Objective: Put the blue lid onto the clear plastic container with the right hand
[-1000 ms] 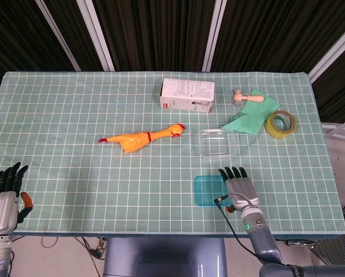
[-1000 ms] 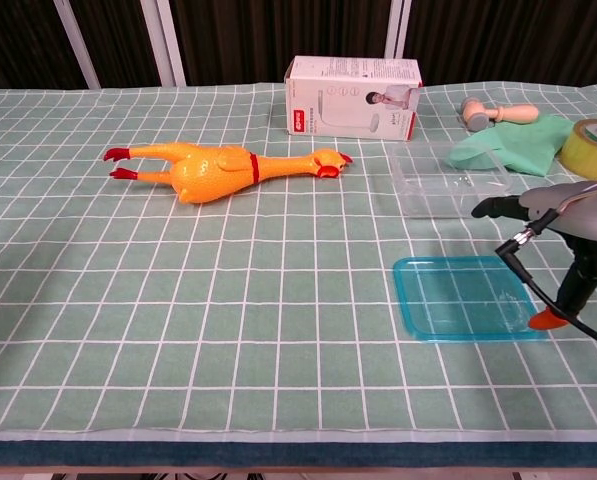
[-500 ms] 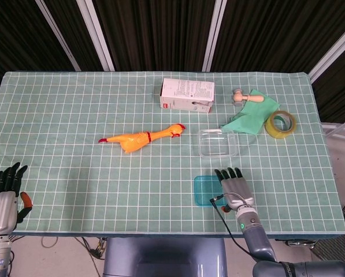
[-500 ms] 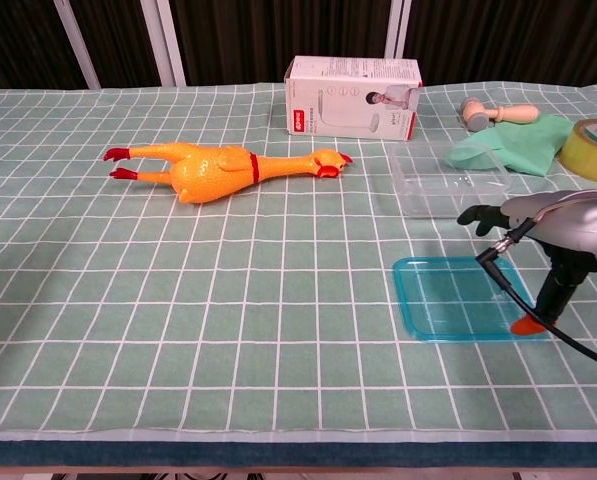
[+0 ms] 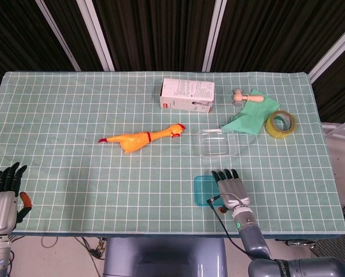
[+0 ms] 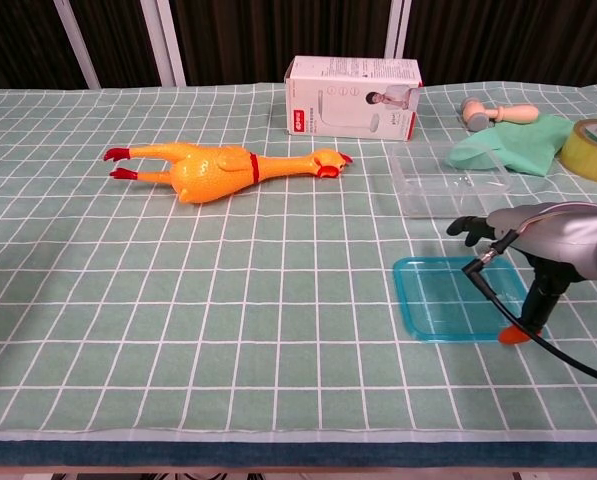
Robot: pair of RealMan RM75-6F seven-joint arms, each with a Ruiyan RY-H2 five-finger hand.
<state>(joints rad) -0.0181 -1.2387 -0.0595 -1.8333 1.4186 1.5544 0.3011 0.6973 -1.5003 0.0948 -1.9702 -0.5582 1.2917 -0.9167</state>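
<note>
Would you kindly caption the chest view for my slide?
Right hand poised over the blue lid, clear container just behind it.

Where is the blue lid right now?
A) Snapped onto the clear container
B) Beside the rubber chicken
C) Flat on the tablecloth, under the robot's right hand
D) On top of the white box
C: the blue lid lies flat on the cloth with the right hand above it, while the clear container stands uncovered behind.

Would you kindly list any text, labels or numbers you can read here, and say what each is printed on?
None can be read.
White box: red panels and a picture on its front, dark print on its top in the head view, all too small and blurred.
Tape roll: no print visible.
</note>
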